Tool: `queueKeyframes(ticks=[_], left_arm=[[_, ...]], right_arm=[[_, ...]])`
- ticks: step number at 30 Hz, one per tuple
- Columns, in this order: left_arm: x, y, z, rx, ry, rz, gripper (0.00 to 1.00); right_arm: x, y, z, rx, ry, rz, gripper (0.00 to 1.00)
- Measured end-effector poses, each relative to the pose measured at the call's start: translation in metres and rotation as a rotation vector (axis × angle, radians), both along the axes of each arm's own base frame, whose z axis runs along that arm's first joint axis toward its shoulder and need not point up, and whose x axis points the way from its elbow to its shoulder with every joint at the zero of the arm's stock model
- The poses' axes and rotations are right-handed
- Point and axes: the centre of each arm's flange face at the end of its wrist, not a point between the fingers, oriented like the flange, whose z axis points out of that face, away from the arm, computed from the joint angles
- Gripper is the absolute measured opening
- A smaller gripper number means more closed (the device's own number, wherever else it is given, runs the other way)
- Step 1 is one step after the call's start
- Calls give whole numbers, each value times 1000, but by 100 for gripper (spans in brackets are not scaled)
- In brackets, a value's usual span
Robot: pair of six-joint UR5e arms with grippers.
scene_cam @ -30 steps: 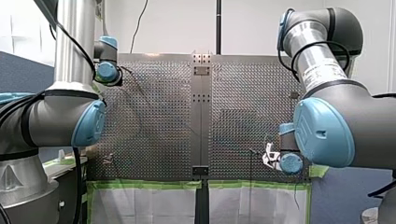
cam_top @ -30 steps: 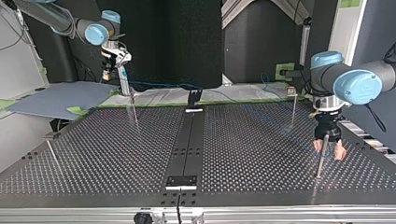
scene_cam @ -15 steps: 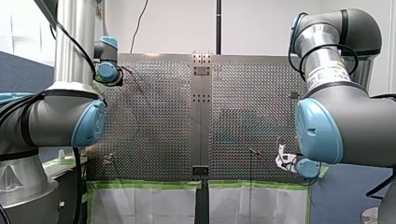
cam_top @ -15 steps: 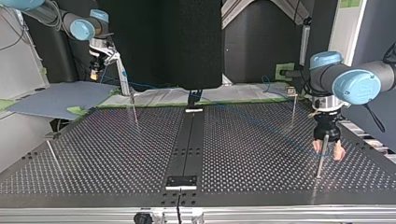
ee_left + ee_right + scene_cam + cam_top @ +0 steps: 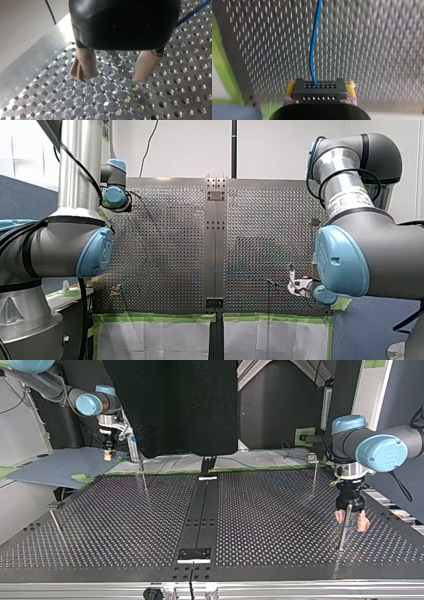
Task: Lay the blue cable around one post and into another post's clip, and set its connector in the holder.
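A: Two beige pads (image 5: 83, 63) on left gripper (image 5: 115, 75), spread wide, nothing between. Pointing down, just above table (image 5: 50, 82).
B: Anything else in that view?
A: Blue cable (image 5: 193, 11) across the table beyond the gripper body, well clear of the pads.
B: And from across the table?
A: Top view: left gripper (image 5: 351, 520) at the right, pads apart, thin post (image 5: 342, 537) right in line with them. Between the pads or nearer the camera: can't tell.
B: Right side?
A: Yellow pads (image 5: 290, 86) of right gripper (image 5: 319, 86) clamped on both ends of black connector (image 5: 319, 93). Two rows of small holes on its face. Cable plugged into the upper row, then straight ahead over the table, slight bend close to the connector. Green tape (image 5: 219, 60) along the table edge beside the gripper.
B: Position?
A: Top view: far left corner, raised, beside a grey sheet (image 5: 60, 465) and close to far post (image 5: 143, 474). Front view: low at the right, near the taped edge.
B: Connector seated yet?
A: No. Clamped in right gripper, off the table.
B: Rest of the table?
A: Black strip (image 5: 200, 510) down the middle, small bracket (image 5: 195, 554) at its near end in top view. Two more thin ones: rear post (image 5: 314, 477) at the right, front post (image 5: 55, 522) at the left.
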Motion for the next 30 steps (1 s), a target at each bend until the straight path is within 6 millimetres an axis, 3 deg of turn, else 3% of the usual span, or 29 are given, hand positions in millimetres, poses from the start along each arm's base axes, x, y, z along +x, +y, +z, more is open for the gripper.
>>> queueKeyframes(ticks=[9,11,17,30], left_arm=[[0,0,0,0,0,1,100],[0,0,0,0,0,1,100],[0,0,0,0,0,2,100],[0,0,0,-1,0,5,100]], right_arm=[[51,2,-27,32,25,143,4],[54,2,-32,37,25,151,4],[52,0,-36,48,26,134,4],[29,-3,-39,72,43,37,4]])
